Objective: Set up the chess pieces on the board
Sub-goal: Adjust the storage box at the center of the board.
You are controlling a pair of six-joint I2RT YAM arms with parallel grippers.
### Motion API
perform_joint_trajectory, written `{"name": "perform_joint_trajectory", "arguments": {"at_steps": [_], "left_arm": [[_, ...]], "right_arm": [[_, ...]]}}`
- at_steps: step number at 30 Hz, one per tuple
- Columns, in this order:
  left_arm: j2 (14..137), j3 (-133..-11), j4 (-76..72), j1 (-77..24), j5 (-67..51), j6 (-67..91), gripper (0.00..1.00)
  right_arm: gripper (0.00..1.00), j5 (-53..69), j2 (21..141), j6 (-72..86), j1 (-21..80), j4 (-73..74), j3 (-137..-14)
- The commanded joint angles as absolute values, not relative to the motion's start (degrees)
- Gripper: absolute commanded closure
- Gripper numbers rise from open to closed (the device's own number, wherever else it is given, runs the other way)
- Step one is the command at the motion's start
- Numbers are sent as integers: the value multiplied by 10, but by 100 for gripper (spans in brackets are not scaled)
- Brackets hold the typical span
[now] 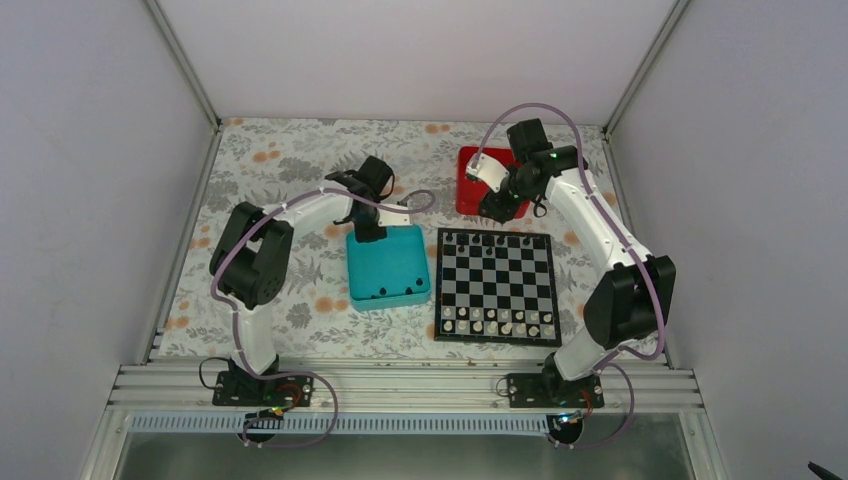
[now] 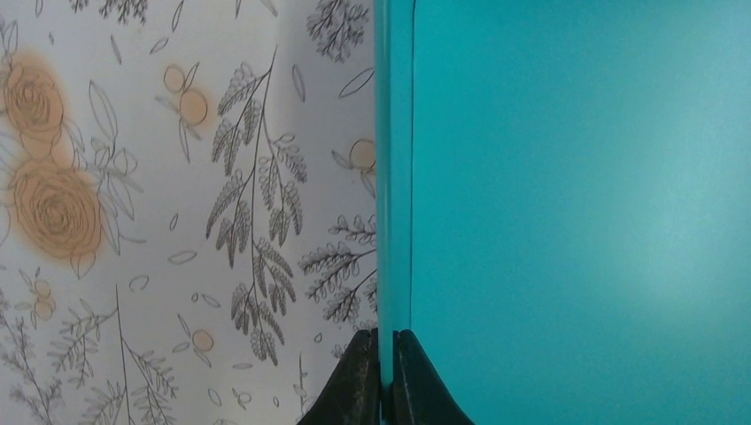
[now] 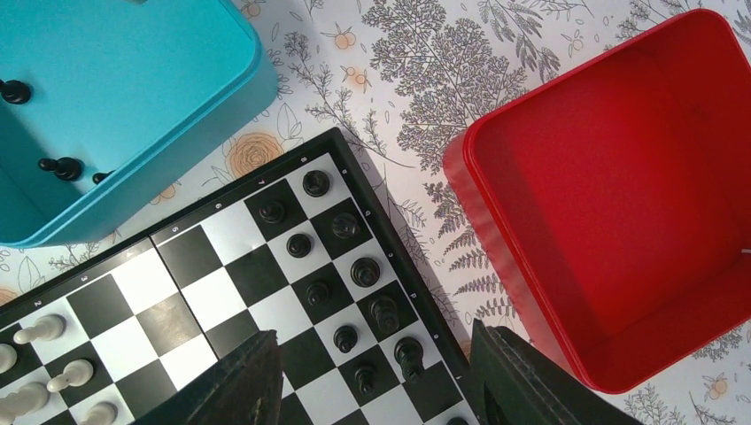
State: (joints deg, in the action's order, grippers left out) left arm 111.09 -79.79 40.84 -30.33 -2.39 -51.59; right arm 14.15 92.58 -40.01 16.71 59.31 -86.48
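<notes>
The chess pieces (image 3: pixel 365 271) under our right pincer (image 3: pixel 381 376), jaws apart, line the far edge of the board (image 3: pixel 221 297) in two rows. A few lie in the teal tray (image 2: pixel 576 212), whose far wall our left pincer (image 2: pixel 385 359) clamps. The red tray (image 3: pixel 620 177) sits beyond that far edge.

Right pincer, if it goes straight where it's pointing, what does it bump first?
Most likely the black chess pieces standing on the board, though the depth is hard to judge.

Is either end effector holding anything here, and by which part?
Left end effector grips the teal tray by its upright wall, at the rim; right end effector is open and holds nothing.
</notes>
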Motion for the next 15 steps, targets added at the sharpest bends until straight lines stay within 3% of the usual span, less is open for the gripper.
{"name": "perform_joint_trajectory", "arguments": {"at_steps": [1, 15], "left_arm": [[1099, -787, 430, -288, 9, -481, 97], [1075, -770, 485, -233, 15, -411, 97]], "right_arm": [[44, 155, 912, -401, 162, 590, -860], [44, 155, 909, -405, 162, 591, -852]]}}
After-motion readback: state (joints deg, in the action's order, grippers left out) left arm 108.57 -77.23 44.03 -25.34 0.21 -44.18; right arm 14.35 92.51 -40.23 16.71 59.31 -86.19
